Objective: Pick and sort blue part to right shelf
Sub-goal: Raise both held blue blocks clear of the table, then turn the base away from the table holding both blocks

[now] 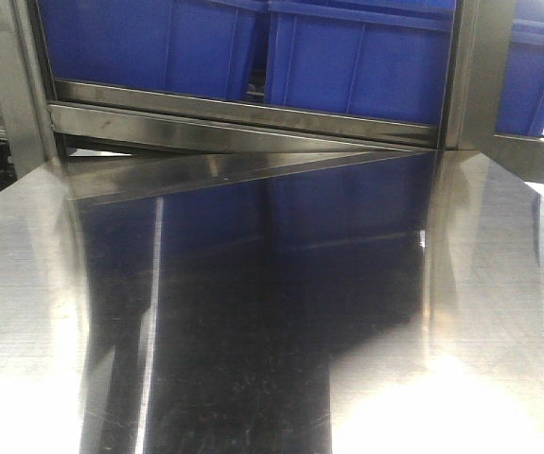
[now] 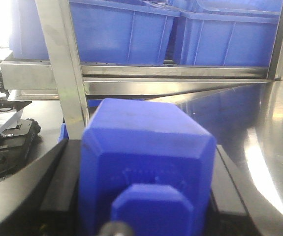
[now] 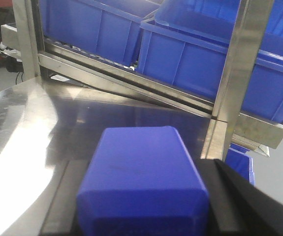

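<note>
Left gripper [image 2: 142,143] clasps blue part [image 2: 148,167] between its fingers.

We take this for a factory or warehouse workroom; a bare stainless-steel surface [image 1: 499,284] runs up to a steel shelf frame [image 1: 253,118]; big blue plastic storage bins [image 1: 158,43] stand side by side on it.

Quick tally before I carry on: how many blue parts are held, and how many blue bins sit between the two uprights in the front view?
Blue parts: 2, one in the left gripper, one in the right gripper
Blue bins between the uprights: 2
Total: 4
</note>
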Controlling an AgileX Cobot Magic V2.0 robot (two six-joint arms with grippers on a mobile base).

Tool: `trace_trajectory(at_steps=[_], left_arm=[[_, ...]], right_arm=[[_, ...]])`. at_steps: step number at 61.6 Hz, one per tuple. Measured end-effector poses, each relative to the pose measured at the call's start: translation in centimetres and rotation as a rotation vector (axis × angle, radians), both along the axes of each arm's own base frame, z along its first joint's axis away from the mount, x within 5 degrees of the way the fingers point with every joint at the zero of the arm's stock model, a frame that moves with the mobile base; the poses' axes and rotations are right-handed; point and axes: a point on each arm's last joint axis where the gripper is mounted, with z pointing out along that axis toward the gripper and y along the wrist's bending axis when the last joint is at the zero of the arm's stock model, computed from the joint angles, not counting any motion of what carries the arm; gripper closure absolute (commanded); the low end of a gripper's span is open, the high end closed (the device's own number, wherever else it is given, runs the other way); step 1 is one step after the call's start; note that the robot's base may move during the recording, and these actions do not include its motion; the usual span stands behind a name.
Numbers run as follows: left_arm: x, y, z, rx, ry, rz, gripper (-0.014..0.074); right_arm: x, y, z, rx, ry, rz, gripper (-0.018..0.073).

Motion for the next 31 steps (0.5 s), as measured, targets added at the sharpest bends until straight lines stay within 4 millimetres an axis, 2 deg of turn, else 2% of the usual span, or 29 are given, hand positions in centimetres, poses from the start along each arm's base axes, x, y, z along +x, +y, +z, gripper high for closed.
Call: trace_trajectory(at_steps=[31], left_arm=[[-0.07, 0.01, 0.01, -0.001, -0.004, 0.0, 0.0241]], right_arm=[[-0.02, 0.0, 0.01, 0.003, -0.006, 0.001, 0.0269]])
